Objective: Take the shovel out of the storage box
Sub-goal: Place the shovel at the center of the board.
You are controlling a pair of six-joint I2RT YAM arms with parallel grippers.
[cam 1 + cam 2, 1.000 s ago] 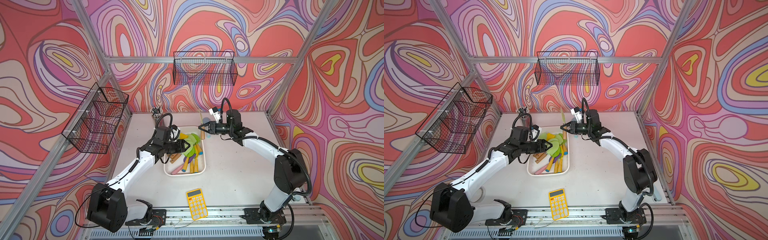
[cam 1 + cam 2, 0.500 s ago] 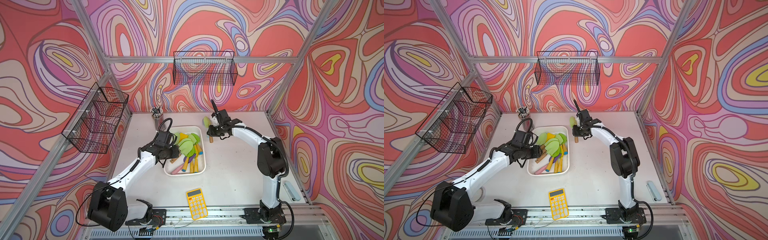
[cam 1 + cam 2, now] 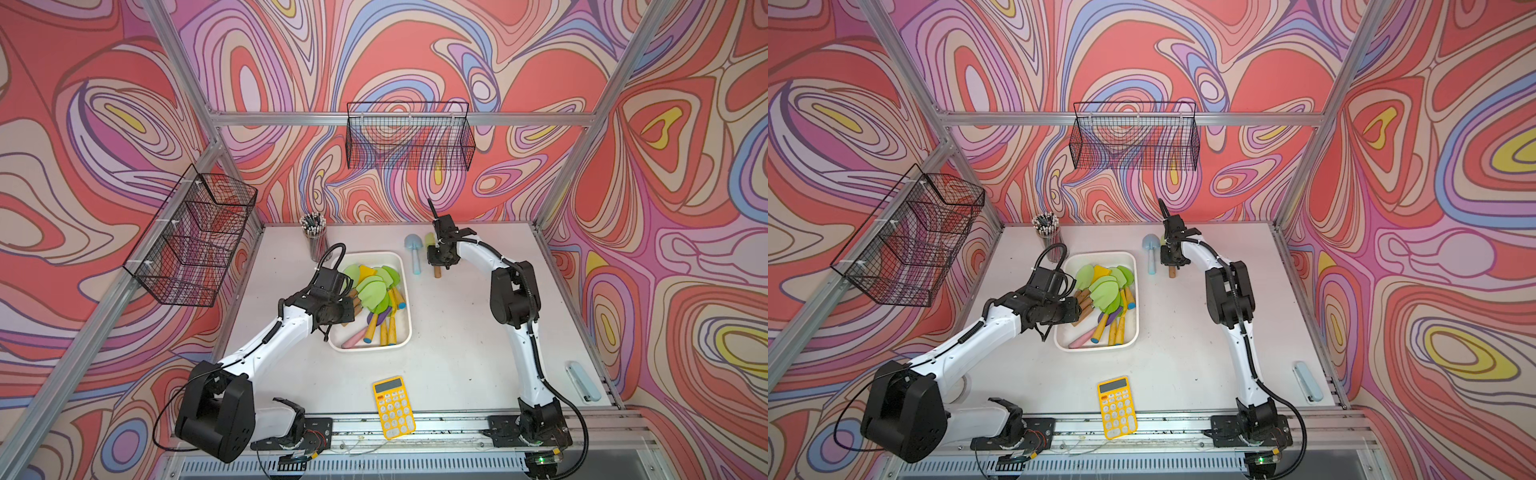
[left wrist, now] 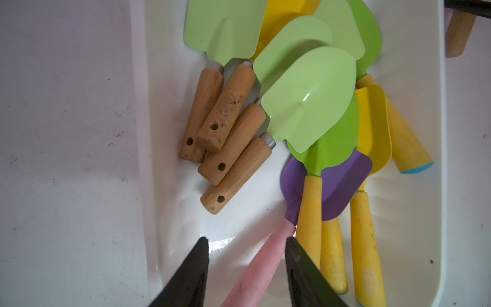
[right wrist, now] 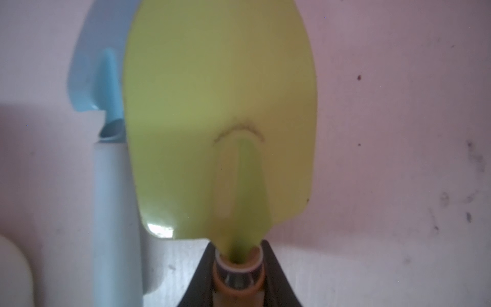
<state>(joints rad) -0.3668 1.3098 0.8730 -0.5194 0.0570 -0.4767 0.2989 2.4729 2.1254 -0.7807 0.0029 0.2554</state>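
Mira: Since a second ago the right arm has swung off from above the storage box (image 3: 404, 332) and stretched toward 12 o'clock. The green shovel (image 3: 429, 241) that was up in the air is now low by the tabletop (image 3: 457, 353), outside the box at its 1 o'clock.

Tom: And the right gripper (image 5: 237, 249)?

Mira: It is clamped tight on the shovel's neck, where a metal ferrule meets the wooden handle. Whether the blade touches the table cannot be told.

Tom: Which way does the shovel lie?

Mira: Its long axis runs 12 to 6, with the rounded blade toward 12 and the handle end toward 6. A pale blue shovel (image 3: 413, 249) lies parallel at its 9 o'clock, between it and the box. In the right wrist view the green blade overlaps the blue one's edge.

Tom: What about the left gripper (image 4: 245, 242)?

Mira: It is partway open at the box's 7 o'clock end. The jaws stand either side of the pink handle (image 4: 265, 255) of a purple-bladed shovel (image 4: 342, 186), not closed on it.

Tom: What else is around?

Mira: The box is glossy white plastic with rounded corners. Heaped in it are smooth light green blades on drilled wooden handles (image 4: 231, 106), plus matte yellow handles (image 4: 364, 252). A pencil cup (image 3: 314, 239) stands at the box's 11 o'clock and a yellow calculator (image 3: 394, 413) lies at its 6. Black wire baskets (image 3: 409, 141) hang on the walls.
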